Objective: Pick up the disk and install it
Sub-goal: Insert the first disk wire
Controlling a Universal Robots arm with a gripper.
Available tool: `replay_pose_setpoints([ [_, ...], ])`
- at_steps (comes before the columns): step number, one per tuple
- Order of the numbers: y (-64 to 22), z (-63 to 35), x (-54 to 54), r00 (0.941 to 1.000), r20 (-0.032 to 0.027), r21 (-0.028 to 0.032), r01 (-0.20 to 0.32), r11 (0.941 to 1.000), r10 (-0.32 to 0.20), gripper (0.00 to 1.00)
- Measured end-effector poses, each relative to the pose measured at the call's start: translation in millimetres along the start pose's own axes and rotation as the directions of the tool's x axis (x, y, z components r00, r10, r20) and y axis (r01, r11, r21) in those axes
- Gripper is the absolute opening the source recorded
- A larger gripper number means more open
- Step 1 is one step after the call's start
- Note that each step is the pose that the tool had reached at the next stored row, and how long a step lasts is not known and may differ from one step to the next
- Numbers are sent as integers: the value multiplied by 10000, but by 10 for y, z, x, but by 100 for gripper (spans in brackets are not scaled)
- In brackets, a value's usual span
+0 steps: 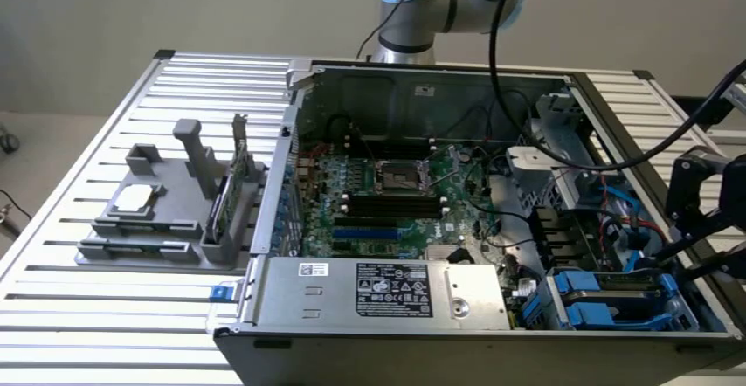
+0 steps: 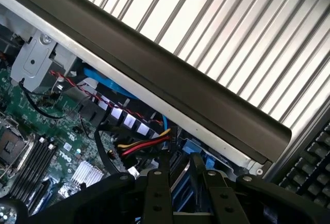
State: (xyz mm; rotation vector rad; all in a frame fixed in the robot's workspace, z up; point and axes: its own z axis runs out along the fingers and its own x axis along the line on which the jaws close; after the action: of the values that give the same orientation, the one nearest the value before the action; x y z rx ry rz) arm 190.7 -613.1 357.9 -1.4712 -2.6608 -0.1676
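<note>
The disk (image 1: 583, 299), silver-grey in a blue carrier frame, sits in the drive bay at the front corner of the open computer case (image 1: 466, 338), on the exterior view's right. My gripper (image 1: 662, 259) reaches down into that corner from the right. In the wrist view my gripper (image 2: 180, 159) is open, and its two black fingers (image 2: 160, 188) stand narrowly parted on either side of the disk's (image 2: 180, 175) silver and blue edge. Whether the pads still touch it is hidden.
The case's dark side wall (image 2: 170, 74) runs close past the gripper. Red, yellow and black cables (image 2: 142, 144) lie beside the bay. The motherboard (image 1: 390, 198) and the power supply (image 1: 385, 290) take up the case. A grey fixture rack (image 1: 175, 207) stands on the slatted table (image 1: 105, 316). A keyboard (image 2: 314, 177) lies nearby.
</note>
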Motion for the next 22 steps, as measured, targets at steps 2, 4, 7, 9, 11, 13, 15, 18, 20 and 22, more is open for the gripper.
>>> replay_pose_setpoints([
  [2,-7,3,4,10000,-3,-1,-1,10000,1,30],
  [4,-16,6,9,10000,-1,-1,0,10000,0,30],
  [7,-27,25,14,10000,-2,-1,0,10000,0,30],
  [9,-34,49,14,10000,-5,-3,0,10000,0,30],
  [11,-39,76,13,10000,-18,-10,2,10000,-2,30],
  [13,-38,97,13,10000,-46,-27,2,10000,-2,30],
  [15,-35,108,19,10000,-71,-45,2,10000,-2,30],
  [18,-26,127,33,9999,-113,-70,-1,10000,0,30],
  [20,-21,139,40,9999,-136,-85,0,10000,-1,30],
  [22,-18,153,44,9999,-158,-99,0,10000,-2,30],
])
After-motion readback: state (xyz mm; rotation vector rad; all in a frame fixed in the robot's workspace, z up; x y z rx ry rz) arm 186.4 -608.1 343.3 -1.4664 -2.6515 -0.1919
